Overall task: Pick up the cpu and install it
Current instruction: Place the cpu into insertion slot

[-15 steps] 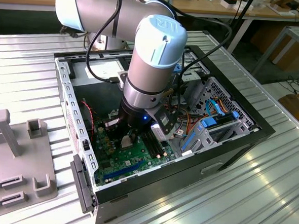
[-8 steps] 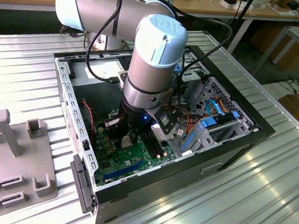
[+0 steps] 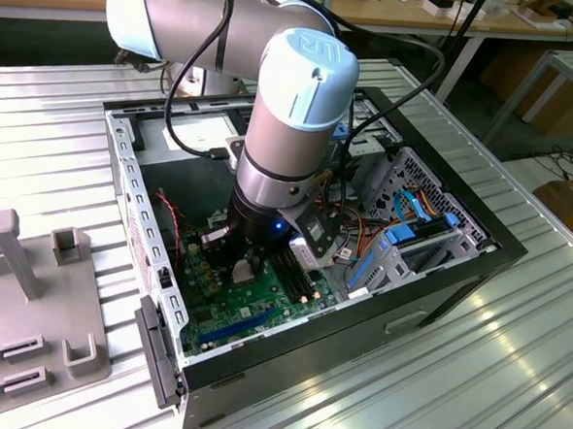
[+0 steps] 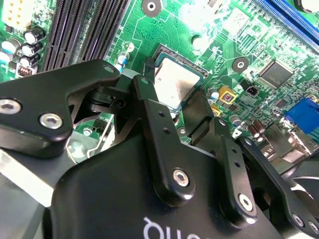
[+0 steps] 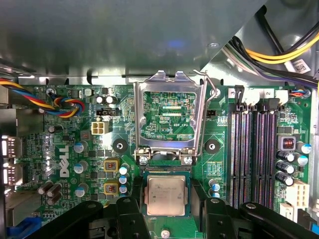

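Closest in, the black jaws stood apart, one on each side of the cpu (image 5: 167, 195), which lay flat in its socket (image 5: 164, 172) on the green board (image 5: 222, 127). Just beyond it the metal retention frame (image 5: 138, 114) stood raised open. Farther off, the computer case (image 3: 498, 249) rested on the ribbed tabletop (image 3: 59, 123).

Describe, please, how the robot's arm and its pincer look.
The arm has silver-grey tubes and pale blue round caps on its joints; black cables loop along it. The pincer is matte black, with silver screw heads and white lettering on its body.
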`<state>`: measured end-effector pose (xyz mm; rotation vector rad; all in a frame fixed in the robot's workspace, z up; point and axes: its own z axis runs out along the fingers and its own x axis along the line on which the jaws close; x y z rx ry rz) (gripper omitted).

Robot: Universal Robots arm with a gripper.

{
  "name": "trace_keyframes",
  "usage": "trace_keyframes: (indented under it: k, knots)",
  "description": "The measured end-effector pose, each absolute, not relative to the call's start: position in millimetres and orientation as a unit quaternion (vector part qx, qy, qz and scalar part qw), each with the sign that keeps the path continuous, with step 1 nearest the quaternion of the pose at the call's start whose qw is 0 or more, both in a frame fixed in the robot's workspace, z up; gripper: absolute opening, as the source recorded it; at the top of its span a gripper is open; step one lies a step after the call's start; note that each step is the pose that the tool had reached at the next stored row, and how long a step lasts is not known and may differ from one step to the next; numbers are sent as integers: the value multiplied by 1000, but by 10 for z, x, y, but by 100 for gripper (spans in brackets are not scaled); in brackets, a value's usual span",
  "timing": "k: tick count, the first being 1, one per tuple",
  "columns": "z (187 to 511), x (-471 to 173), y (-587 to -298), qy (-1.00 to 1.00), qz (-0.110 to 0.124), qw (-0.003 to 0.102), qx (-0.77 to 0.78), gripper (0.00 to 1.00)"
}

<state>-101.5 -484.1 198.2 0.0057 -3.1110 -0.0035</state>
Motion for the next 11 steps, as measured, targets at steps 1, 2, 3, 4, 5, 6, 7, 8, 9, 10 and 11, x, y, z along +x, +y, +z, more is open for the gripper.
trace_keyframes:
  k: [1, 2, 3, 4, 5, 6, 7, 8, 9, 10, 11]
  knots:
    - [1979, -1015, -4841, -1000, -1, 15, 2, 47]
    - [1978, -1015, -4841, -1000, -1, 15, 2, 47]
    - [1977, -1015, -4841, -1000, -1, 15, 2, 47]
    - [1977, -1015, -4841, -1000, -1, 15, 2, 47]
    - [1976, -1015, -4841, -1000, -1, 15, 2, 47]
    - [1975, -1014, -4841, -1000, -1, 15, 2, 47]
    - [1975, -1015, -4841, -1000, -1, 15, 2, 47]
    - [1975, -1015, -4841, -1000, -1, 15, 2, 47]
    - [1974, -1015, -4841, -1000, -1, 15, 2, 47]
    - [1974, -1015, -4841, -1000, -1, 15, 2, 47]
    - [1973, -1015, -4841, -1000, -1, 15, 2, 47]
